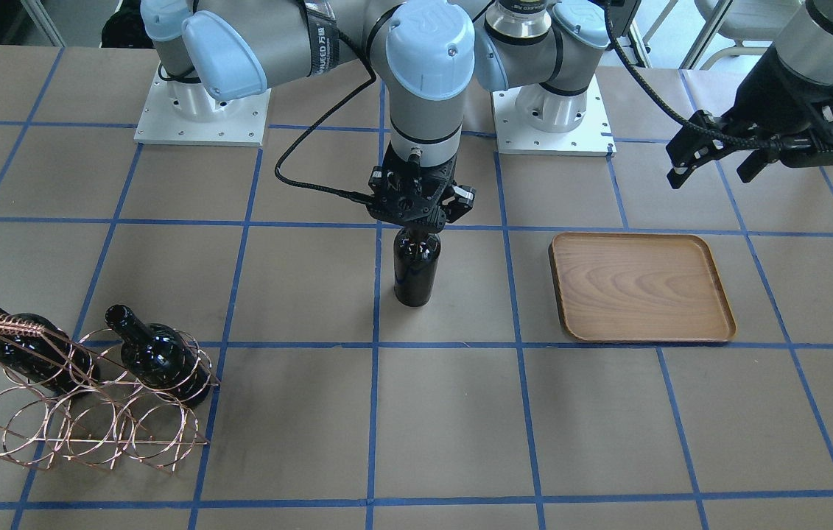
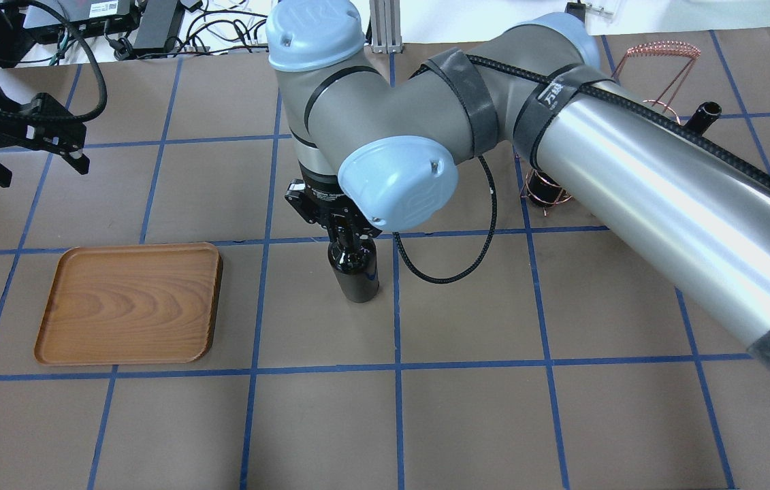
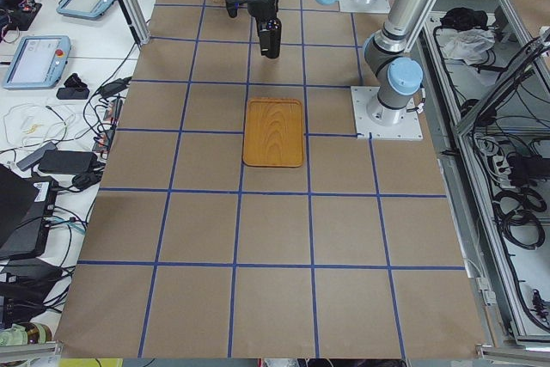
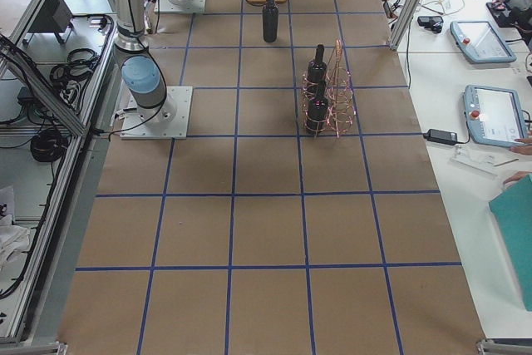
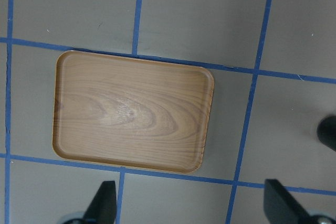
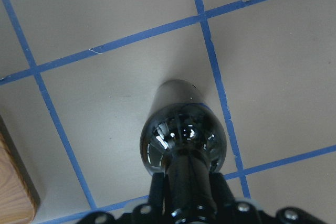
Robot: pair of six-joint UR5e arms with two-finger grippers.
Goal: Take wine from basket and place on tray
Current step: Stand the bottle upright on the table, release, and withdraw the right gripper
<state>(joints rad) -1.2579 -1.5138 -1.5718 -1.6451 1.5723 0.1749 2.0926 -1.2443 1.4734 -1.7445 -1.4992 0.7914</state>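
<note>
Front-facing view: shows the right gripper [image 1: 416, 221] opening around the neck of the wine [image 1: 416, 272], long axis upright, base at or just above the table [image 1: 460, 412]; cannot tell which. Sets the tray [image 1: 641, 287] toward the robot's left of the wine, well apart, with nothing seen standing between. Shows two more bottles [image 1: 158, 361] tilted in the basket [image 1: 85, 419], far off on the opposite side

Overhead view: puts the left gripper [image 2: 37, 170], jaws wide and holding nothing, nearer the tray than the right one

Left wrist view: looks straight down on the tray, fingers [image 5: 102, 203] spread wide

Right wrist view: confirms the jaws around the neck; suggests a release away from the tray
</note>
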